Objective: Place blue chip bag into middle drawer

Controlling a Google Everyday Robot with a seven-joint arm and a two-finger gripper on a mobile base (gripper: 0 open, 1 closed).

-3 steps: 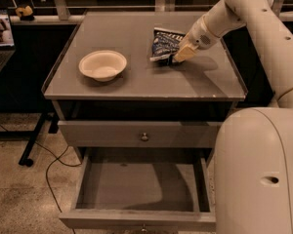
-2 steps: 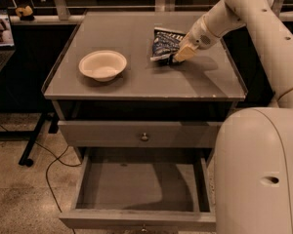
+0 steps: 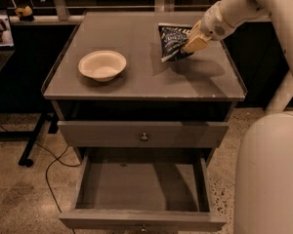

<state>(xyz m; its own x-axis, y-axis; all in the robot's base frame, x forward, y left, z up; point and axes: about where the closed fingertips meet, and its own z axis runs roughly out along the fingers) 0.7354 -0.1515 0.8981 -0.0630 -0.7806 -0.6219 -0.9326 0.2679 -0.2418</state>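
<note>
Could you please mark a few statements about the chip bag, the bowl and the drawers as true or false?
1. The claw grips the blue chip bag over the tabletop. True.
2. The white bowl sits in the middle drawer. False: it rests on the tabletop, left of the bag.
3. The middle drawer is pulled open. True.
4. The upper knobbed drawer is pulled open too. False: it is shut.
</note>
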